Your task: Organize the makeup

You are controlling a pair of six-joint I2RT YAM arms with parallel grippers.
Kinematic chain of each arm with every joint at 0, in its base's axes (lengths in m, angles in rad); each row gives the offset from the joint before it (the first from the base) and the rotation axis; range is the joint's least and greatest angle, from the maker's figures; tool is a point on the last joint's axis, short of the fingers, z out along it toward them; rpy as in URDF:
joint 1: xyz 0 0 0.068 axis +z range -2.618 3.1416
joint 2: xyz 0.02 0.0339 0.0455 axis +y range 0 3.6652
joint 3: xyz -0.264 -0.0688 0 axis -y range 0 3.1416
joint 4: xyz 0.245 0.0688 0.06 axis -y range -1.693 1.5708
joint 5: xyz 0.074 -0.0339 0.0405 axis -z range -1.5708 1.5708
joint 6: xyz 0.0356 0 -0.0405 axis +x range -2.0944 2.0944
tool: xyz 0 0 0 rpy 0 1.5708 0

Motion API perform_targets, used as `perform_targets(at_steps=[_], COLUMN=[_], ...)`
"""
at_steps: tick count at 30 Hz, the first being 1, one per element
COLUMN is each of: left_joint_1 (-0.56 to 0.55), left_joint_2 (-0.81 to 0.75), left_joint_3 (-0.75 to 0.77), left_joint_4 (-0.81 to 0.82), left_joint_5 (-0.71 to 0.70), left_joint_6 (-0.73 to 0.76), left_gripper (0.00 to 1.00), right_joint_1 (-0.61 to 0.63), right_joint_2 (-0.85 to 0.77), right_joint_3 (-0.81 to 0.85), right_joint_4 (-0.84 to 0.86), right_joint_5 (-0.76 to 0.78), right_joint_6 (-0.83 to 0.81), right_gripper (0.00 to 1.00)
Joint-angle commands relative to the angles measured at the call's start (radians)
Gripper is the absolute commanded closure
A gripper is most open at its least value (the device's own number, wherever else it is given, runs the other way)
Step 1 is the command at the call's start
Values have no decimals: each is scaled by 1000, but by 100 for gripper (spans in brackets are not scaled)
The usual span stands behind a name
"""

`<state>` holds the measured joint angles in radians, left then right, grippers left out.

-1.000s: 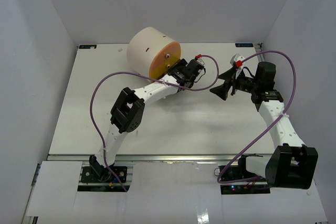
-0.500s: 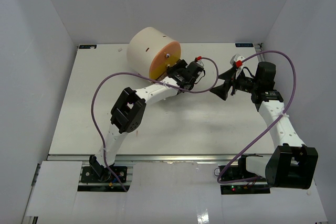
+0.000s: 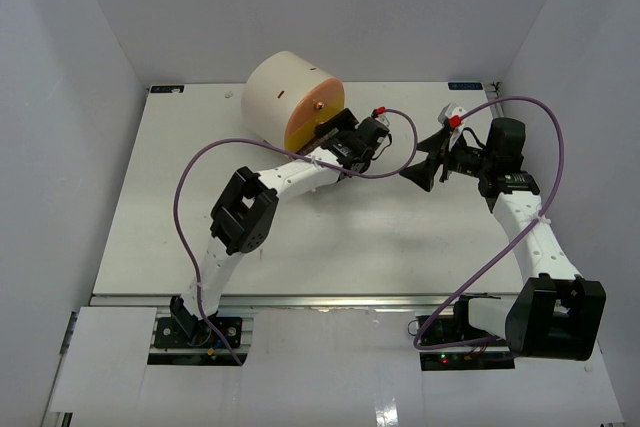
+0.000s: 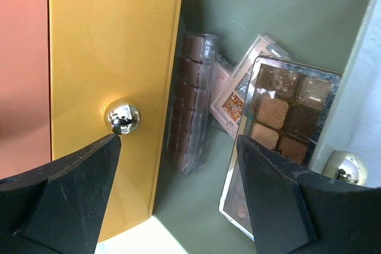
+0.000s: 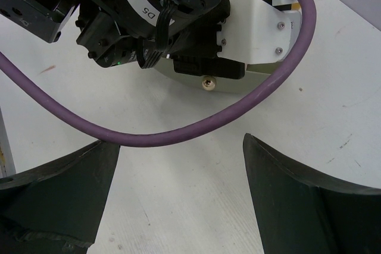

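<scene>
Brown colour palettes (image 4: pixel 280 117) lean inside the dark compartment (image 4: pixel 238 4) beside the yellow drawer front (image 4: pixel 107 46). The left arm stretches forward to it, the left hand (image 4: pixel 178 147) spread wide, holding nothing, one fingertip (image 4: pixel 89 165) beside the knob (image 4: pixel 122 116). The right hand (image 3: pixel 415 169) hovers over the tabletop (image 3: pixel 140 227), wide open, empty.

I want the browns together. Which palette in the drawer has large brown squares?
The silver-edged palette on the right; the pinkish palette behind it holds smaller glittery squares.

The drawer unit (image 3: pixel 280 92) is cream with a golden-yellow drawer front (image 4: pixel 113 46) and mirror-silver knob (image 4: pixel 122 116), the palette (image 4: pixel 280 117) holds brown, bronze and tan squares, the cable (image 5: pixel 178 136) is purple, the surface (image 3: pixel 400 237) white.
</scene>
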<state>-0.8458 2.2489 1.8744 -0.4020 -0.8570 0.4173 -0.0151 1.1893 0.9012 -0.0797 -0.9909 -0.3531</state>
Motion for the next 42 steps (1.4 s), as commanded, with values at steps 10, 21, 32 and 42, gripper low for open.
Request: perform_targets(at_steps=[10, 21, 32, 42], left_joint_1=[-95, 48, 617, 786], left_joint_2=[-242, -524, -544, -289], left_joint_3=[19, -54, -12, 204], left_joint_4=[-44, -156, -120, -86], left_joint_5=[133, 466, 1204, 1294], left_joint_6=[-100, -371, -673, -638], left_gripper=[10, 14, 15, 7], right_joint_1=[-3, -2, 241, 325], right_joint_2=[9, 4, 187, 456], right_joint_3=[5, -16, 78, 223], right_joint_4=[0, 50, 48, 17], right_joint_5=[-20, 24, 464, 776], right_joint_6=[-24, 18, 147, 412], right_gripper=[10, 10, 31, 92])
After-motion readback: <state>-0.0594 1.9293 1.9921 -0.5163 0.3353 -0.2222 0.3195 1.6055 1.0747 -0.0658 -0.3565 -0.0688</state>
